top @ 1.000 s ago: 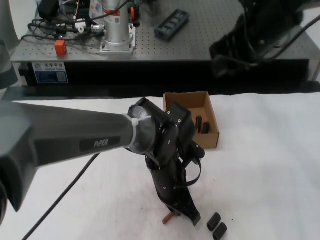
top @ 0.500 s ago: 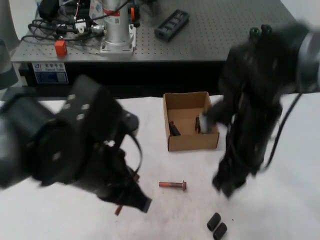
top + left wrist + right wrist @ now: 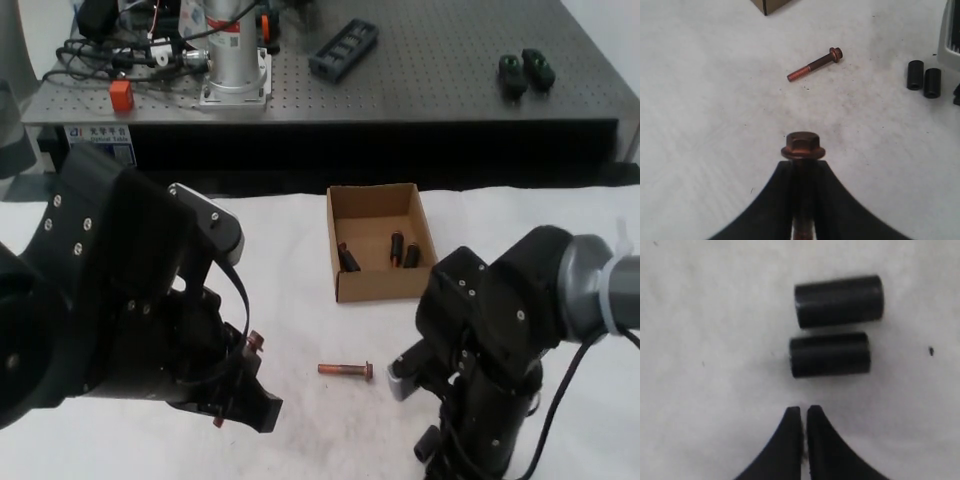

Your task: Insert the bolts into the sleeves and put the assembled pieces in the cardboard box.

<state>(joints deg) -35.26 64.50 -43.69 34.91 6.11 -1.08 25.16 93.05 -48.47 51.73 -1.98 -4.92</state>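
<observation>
The right gripper (image 3: 804,412), pinched shut on nothing, has swung away from the box (image 3: 385,285) and down beside the two sleeves (image 3: 830,355) on the cloth (image 3: 300,260), while the left gripper (image 3: 803,167) has pulled back squeezing a bolt (image 3: 803,146), so joining them looks next.

The cardboard box (image 3: 385,285) sits mid-surface toward the back edge, with assembled pieces (image 3: 396,246) inside. A loose bolt (image 3: 346,370) lies before it. Two sleeves (image 3: 830,355) lie side by side right of that, nearer the front edge. The left end effector (image 3: 803,167) grips a second bolt (image 3: 803,146) front-left.
</observation>
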